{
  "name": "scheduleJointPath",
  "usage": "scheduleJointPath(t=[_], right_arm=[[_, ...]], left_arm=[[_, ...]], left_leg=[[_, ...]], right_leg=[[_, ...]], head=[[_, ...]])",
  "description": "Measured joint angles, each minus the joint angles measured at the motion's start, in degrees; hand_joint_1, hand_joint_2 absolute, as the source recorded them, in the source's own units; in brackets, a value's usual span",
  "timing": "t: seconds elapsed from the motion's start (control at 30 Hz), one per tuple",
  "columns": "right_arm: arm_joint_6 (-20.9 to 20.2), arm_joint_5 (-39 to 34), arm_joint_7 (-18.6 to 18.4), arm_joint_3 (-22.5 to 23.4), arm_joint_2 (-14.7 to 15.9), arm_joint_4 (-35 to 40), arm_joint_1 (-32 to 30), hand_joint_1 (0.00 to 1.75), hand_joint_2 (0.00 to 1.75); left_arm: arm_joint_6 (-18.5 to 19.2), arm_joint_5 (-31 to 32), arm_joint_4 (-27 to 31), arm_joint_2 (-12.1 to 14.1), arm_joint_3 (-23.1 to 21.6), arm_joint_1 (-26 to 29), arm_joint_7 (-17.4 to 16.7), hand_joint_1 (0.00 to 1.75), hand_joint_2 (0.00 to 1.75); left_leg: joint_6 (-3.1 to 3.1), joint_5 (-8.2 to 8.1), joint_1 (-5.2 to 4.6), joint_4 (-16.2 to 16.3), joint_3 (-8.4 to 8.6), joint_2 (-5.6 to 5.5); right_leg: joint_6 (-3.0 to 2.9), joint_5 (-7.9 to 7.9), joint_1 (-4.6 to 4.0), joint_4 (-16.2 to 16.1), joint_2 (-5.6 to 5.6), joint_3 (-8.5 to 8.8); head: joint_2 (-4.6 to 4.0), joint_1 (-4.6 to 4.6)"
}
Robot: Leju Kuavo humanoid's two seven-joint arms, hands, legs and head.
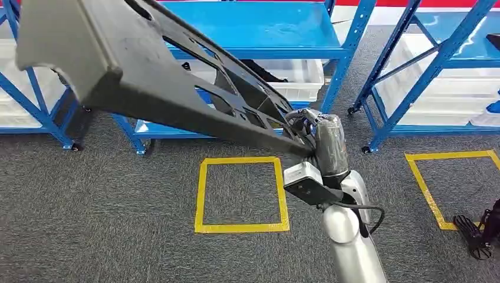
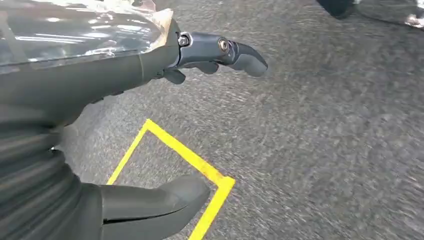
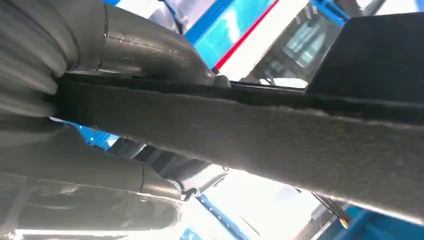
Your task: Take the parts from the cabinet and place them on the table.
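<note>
holding: the right hand (image 1: 306, 132) is gripping one end of a long black plastic part (image 1: 177, 76), fingers wrapped around it; the right wrist view is showing the thumb and fingers (image 3: 145, 50) closing on either side of the part's edge (image 3: 280, 135).
where the part is: it is hanging in the air in front of the robot, reaching up and to the left from the hand toward the camera, well above the grey carpet (image 1: 106, 200); it is not resting on anything.
left hand: the left hand (image 2: 150, 130) is hanging over the carpet, holding nothing, fingers (image 2: 225, 52) and thumb apart.
surroundings: blue racks (image 1: 348, 47) with white bins (image 1: 295, 76) are standing ahead; a yellow taped square (image 1: 242, 194) is lying on the floor below the hand, a second one (image 1: 448, 183) to the right. no table is appearing in these pictures.
task stage: judging from this, the part is being carried and is not yet set down.
risk, slipping: the hand is gripping only one end, so the long free end is likely levering against the fingers; the part may be twisting or sliding out.
risk, collision: the free end is sticking far out, so turning near the racks may be knocking it against a post or bin.
risk, blocked sight: the part is covering much of the head view, making the set-down harder to judge.
risk, one-handed: the left hand is giving no support if the hold is loosening.
</note>
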State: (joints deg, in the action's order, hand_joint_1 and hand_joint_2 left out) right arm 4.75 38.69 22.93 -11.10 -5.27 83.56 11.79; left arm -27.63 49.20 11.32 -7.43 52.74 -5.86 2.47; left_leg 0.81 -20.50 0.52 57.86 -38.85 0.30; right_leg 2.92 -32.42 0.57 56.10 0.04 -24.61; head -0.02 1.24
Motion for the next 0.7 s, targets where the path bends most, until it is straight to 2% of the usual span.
scheduleJointPath(t=[0.03, 0.07, 0.1, 0.13, 0.17, 0.2, 0.23, 0.27, 0.3, 0.33, 0.37, 0.4, 0.43, 0.47, 0.53, 0.57, 0.6, 0.63, 0.67, 0.7], right_arm=[[-0.11, 0.04, 0.02, -0.02, 0.04, -0.04, -0.03, 1.75, 1.75], [-0.16, 0.13, 0.02, -0.09, 0.04, -0.09, -0.08, 1.75, 1.75], [-0.16, 0.24, 0.04, -0.15, 0.00, -0.17, -0.05, 1.75, 1.75], [-0.18, 0.24, 0.04, -0.26, -0.09, -0.26, 0.05, 1.75, 1.75], [-0.20, 0.24, 0.09, -0.31, -0.15, -0.31, 0.05, 1.75, 1.75], [-0.27, 0.24, 0.09, -0.39, -0.20, -0.35, 0.05, 1.75, 1.75], [-0.27, 0.24, 0.09, -0.42, -0.24, -0.42, 0.04, 1.75, 1.75], [-0.27, 0.24, 0.09, -0.42, -0.24, -0.50, 0.01, 1.75, 1.75], [-0.26, 0.24, 0.09, -0.42, -0.24, -0.57, 0.00, 1.75, 1.75], [-0.27, 0.24, 0.09, -0.42, -0.24, -0.59, 0.00, 1.75, 1.75], [-0.27, 0.24, 0.09, -0.42, -0.24, -0.59, 0.01, 1.75, 1.75], [-0.26, 0.24, 0.09, -0.42, -0.24, -0.57, 0.03, 1.75, 1.75], [-0.27, 0.24, 0.11, -0.42, -0.26, -0.57, 0.04, 1.75, 1.75], [-0.27, 0.24, 0.11, -0.39, -0.24, -0.57, 0.10, 1.75, 1.75], [-0.27, 0.31, 0.13, -0.46, -0.26, -0.59, 0.13, 1.75, 1.75], [0.00, 0.57, 0.22, -0.48, -0.28, -0.57, 0.13, 1.75, 1.75], [0.39, 1.31, 0.26, -0.46, -0.24, -0.59, 0.07, 1.75, 1.75], [1.28, 2.20, 0.35, -0.46, -0.20, -0.61, 0.04, 1.75, 1.75], [1.79, 2.76, 0.44, -0.46, -0.17, -0.63, 0.06, 1.75, 1.75], [2.57, 3.29, 0.56, -0.48, -0.17, -0.63, 0.10, 1.75, 1.75]], left_arm=[[-0.09, -0.02, 0.00, 0.04, 0.26, 0.00, 0.00, 0.00, 1.75], [-0.09, -0.09, -0.02, 0.02, 0.52, 0.00, 0.02, 0.00, 1.75], [-0.09, -0.11, -0.02, 0.09, 0.74, 0.13, 0.02, 0.00, 1.75], [-0.09, -0.11, 0.00, 0.09, 0.83, 0.17, 0.04, 0.00, 1.75], [-0.07, -0.13, 0.00, 0.00, 0.98, 0.16, 0.04, 0.00, 1.75], [-0.07, -0.15, 0.00, -0.07, 1.16, 0.16, 0.04, 0.00, 1.75], [-0.07, -0.15, 0.00, -0.07, 1.20, 0.16, 0.04, 0.00, 1.75], [-0.07, -0.15, 0.00, -0.04, 1.20, 0.16, 0.04, 0.00, 1.75], [-0.07, -0.15, 0.00, -0.04, 1.22, 0.16, 0.07, 0.00, 1.75], [-0.07, -0.15, 0.00, -0.04, 1.22, 0.17, 0.05, 0.00, 1.75], [-0.07, -0.15, 0.00, -0.07, 1.24, 0.16, 0.07, 0.00, 1.75], [-0.07, -0.15, 0.00, -0.07, 1.27, 0.11, 0.07, 0.00, 1.75], [-0.07, -0.15, 0.02, -0.04, 1.27, 0.02, 0.07, 0.00, 1.75], [-0.07, -0.15, 0.07, -0.04, 1.27, -0.06, 0.09, 0.00, 1.75], [-0.07, -0.15, 0.07, -0.07, 1.27, -0.01, 0.11, 0.00, 1.75], [-0.07, -0.15, 0.09, -0.04, 1.29, -0.01, 0.11, 0.00, 1.75], [-0.09, -0.15, 0.07, -0.07, 1.38, 0.03, 0.11, 0.00, 1.75], [-0.09, -0.17, 0.09, -0.09, 1.53, -0.04, 0.24, 0.00, 1.75], [-0.09, -0.17, 0.11, -0.09, 1.53, -0.09, 0.35, 0.00, 1.75], [-0.11, -0.15, 0.26, 0.00, 1.57, -0.08, 0.44, 0.00, 1.75]], left_leg=[[-0.24, 0.56, 0.04, -0.20, -0.05, 0.02], [-0.58, 1.18, 0.15, -0.41, -0.09, -0.01], [-1.00, 1.17, 0.23, -0.53, -0.49, -0.22], [-1.28, -1.41, 0.45, 0.63, -0.95, -0.22], [-1.47, -5.35, 0.52, 3.55, -1.64, -0.22], [-1.68, -8.85, 0.61, 7.75, -2.66, -0.29], [-1.92, -11.53, 0.61, 12.69, -3.78, -0.33], [-2.09, -12.59, 0.62, 16.49, -4.45, -0.34], [-2.13, -12.16, 0.63, 18.37, -4.27, -0.34], [-2.09, -10.50, 0.67, 17.68, -2.80, -0.33], [-2.00, -8.68, 0.68, 14.63, -0.22, -0.33], [-1.83, -7.35, 0.71, 9.86, 3.32, -0.34], [-1.60, -7.25, 0.72, 5.05, 6.83, -0.50], [-1.32, -8.39, 0.45, 1.54, 8.94, -0.63], [-0.78, -8.23, 0.02, 1.03, 8.42, -0.75], [-0.56, -8.09, -0.22, 0.97, 8.18, -0.77], [0.16, -7.58, -0.09, 0.02, 8.09, -0.63], [0.77, -6.91, 0.23, -0.38, 7.66, -0.23], [1.21, -6.40, 0.18, -0.49, 7.02, -0.27], [1.61, -5.96, 0.14, -0.45, 6.37, -0.16]], right_leg=[[-0.07, 0.33, -0.05, -0.07, 0.08, -0.84], [-0.40, 0.63, -0.28, 0.34, 0.12, -1.22], [-1.33, 1.23, 0.54, 0.08, 0.03, -1.63], [-1.83, 1.88, 0.87, 0.15, -0.09, -1.81], [-2.84, 2.53, 0.81, 0.16, -0.18, -2.49], [-3.21, 3.17, 0.68, 0.20, -0.24, -3.01], [-3.32, 3.80, 0.45, 0.27, -0.31, -3.75], [-3.38, 4.33, 0.28, 0.35, -0.37, -4.49], [-3.20, 4.75, 0.14, 0.50, -0.41, -5.22], [-3.17, 5.23, 0.14, 0.78, -0.43, -6.08], [-2.84, 5.48, 0.14, 1.13, -0.40, -6.82], [-2.79, 5.71, 0.15, 1.53, -0.38, -7.47], [-2.56, 5.87, 0.15, 1.95, -0.35, -7.91], [-2.23, 6.07, -0.43, 2.41, -0.37, -8.59], [-0.97, 6.93, -0.16, 2.34, -0.48, -9.07], [-0.61, 7.42, 0.12, 2.25, -0.51, -9.33], [-0.09, 7.68, -0.08, 2.31, -0.47, -9.78], [-0.29, 6.43, 0.20, 3.08, -0.36, -10.46], [-0.54, 4.45, 0.12, 4.63, -0.32, -11.49], [-1.05, 1.74, 0.14, 7.97, -0.28, -12.36]], head=[[0.00, 0.20], [0.02, 0.05], [0.00, 0.16], [0.00, -0.02], [0.00, 0.02], [0.00, 0.00], [0.00, -0.02], [0.00, 0.03], [0.00, 0.00], [0.00, 0.00], [0.00, 0.00], [0.00, 0.00], [0.00, -0.02], [0.00, 0.00], [0.00, 0.16], [0.00, 0.05], [0.00, 0.13], [0.00, 0.07], [0.00, 0.24], [0.00, 0.20]])
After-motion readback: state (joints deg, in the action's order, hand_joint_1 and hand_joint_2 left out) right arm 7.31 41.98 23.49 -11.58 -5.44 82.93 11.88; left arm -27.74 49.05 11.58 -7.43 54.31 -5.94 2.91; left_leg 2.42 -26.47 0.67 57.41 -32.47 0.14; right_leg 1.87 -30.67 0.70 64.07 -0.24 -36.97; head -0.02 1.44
